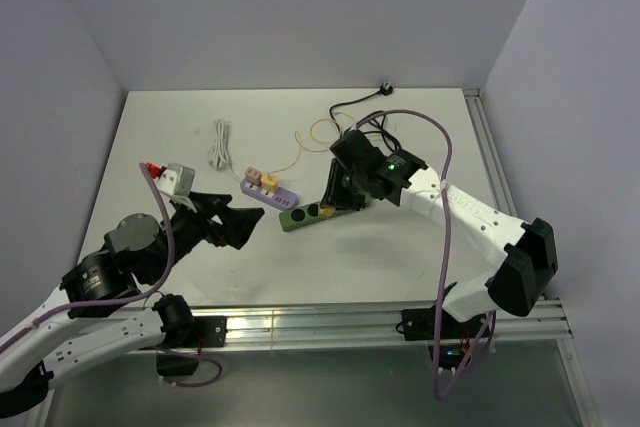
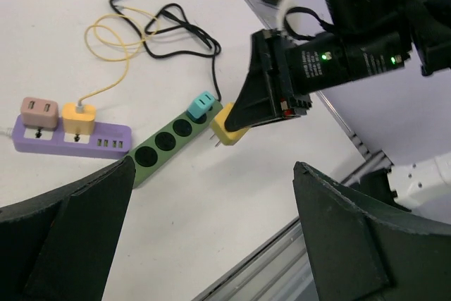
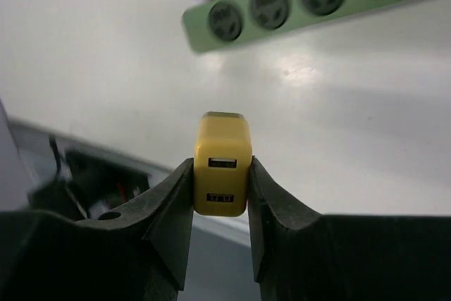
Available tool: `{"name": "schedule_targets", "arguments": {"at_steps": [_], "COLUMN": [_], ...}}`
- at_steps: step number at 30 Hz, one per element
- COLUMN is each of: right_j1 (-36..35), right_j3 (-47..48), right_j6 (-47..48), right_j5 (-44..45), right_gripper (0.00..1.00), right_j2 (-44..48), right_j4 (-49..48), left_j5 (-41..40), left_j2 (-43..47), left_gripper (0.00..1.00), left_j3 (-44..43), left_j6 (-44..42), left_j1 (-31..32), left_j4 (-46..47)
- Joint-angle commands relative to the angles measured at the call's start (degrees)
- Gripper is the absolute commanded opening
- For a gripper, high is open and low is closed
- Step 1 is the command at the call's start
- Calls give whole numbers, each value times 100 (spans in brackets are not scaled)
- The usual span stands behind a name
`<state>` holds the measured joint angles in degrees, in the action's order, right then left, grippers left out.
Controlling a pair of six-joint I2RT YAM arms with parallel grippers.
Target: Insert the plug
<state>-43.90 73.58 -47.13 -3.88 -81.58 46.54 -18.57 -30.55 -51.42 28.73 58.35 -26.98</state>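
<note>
pinches the yellow plug (image 3: 222, 163) between the fingers of the right gripper (image 3: 222, 174), pads pressed flat against its two sides, usb slots turned back toward the wrist. holds it off the table (image 1: 180, 127), just beside the green power strip (image 2: 165, 144) at the end where the teal plug (image 2: 202, 105) sits. metal prongs point down at a slight tilt and are in no socket. cannot tell from the left wrist view whether the prongs touch the table.

spreads the fingers of the left gripper (image 2: 211, 167) wide, with nothing between them. hovers near the green power strip's other end, on the side toward the arm bases, apart from it.

shows three round sockets open along the green power strip, in a row running away from the teal plug.

lies just beside the green power strip's far-from-teal end: a purple power strip (image 2: 70, 137), touching or not cannot be told. carries a pink adapter (image 2: 39, 111) and an orange adapter (image 2: 79, 118) side by side. loops from the orange adapter, beyond the green power strip: a thin yellow cable (image 2: 113, 40). snakes away from the green power strip's teal end to the table's far edge: a black cable (image 2: 176, 26). rests well apart from the green power strip, past the purple one: a coiled white cable (image 1: 220, 147).
</note>
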Motion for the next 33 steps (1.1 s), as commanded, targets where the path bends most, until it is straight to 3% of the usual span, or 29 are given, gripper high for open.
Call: {"name": "schedule_targets", "arguments": {"at_steps": [1,10,15,21,28,31,33], "right_j1": [-4,-48,-215,-549,-681,-725,-717], "right_j3": [244,577,1842,3241,3302,3190,3084], "right_j6": [-1305,-3669,-4470,-5595,-6236,-6299,-6317], "right_j5": [1713,2962,2989,3157,3446,3412,3385], "right_gripper": [0,0,0,0,0,0,0], "right_j2": [11,-735,-1981,-3108,-3232,-3233,-3145], "right_j4": [214,1321,2444,3623,3554,3529,3397], "left_j5": [-691,-788,-1517,-1474,-1395,-2025,-2851], "left_j2": [57,58,-39,-390,-461,-365,-111], "left_gripper": [99,99,99,100,99,98,96], "left_j3": [123,360,440,211,203,-51,-158], "left_j6": [457,1081,2004,2171,2189,2784,3698], "left_j1": [1,1,1,1,1,1,1], "left_j4": [53,-79,-439,-720,-755,-1541,-2072]}}
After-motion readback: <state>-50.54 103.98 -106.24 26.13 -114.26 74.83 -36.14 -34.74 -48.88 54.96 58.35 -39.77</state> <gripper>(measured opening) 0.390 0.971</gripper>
